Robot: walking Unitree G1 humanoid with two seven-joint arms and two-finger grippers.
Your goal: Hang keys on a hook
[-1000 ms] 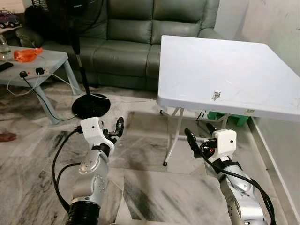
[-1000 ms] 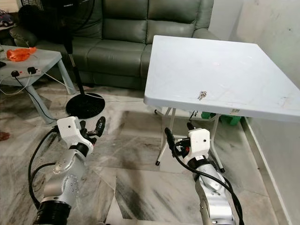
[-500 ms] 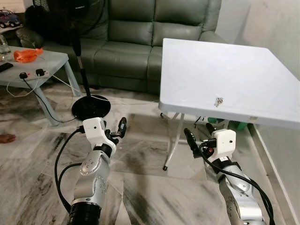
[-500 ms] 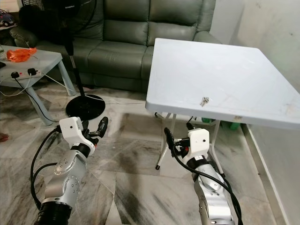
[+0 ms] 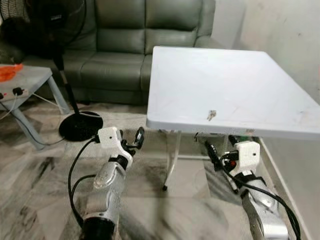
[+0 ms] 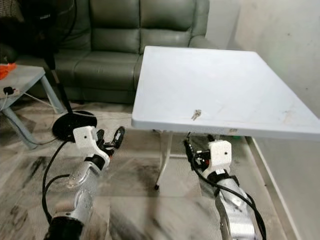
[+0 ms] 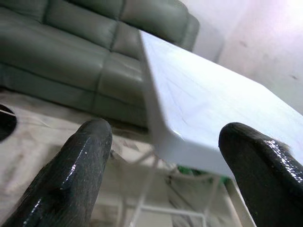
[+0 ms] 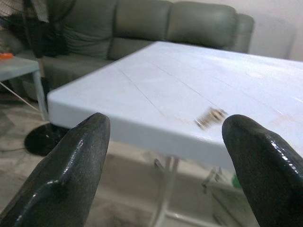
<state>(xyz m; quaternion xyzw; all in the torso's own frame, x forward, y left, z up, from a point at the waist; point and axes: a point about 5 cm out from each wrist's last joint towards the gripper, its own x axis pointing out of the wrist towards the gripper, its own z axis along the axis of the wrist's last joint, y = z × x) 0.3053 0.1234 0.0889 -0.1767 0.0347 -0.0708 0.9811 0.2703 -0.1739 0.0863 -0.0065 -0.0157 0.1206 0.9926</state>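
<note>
Two claws held low before the white table (image 5: 240,80), both slightly above the height of its top and neither touching anything. Keys (image 5: 211,115) lying small near the table's front edge, left of its middle, well apart from any hook. Right claw (image 5: 210,150) in front of that edge, short of the keys, fingers (image 8: 71,165) spread wide and released, framing the keys (image 8: 211,115) ahead in the right wrist view. Left claw (image 5: 138,137) off to the left of the table's corner, fingers (image 7: 71,175) likewise parted and empty, farther from the keys. Long axis of the keys seemingly slanting away from the edge, though too small and blurred to fix. Judging by this, right arm nearer: over the edge, then forward and down onto the keys.
</note>
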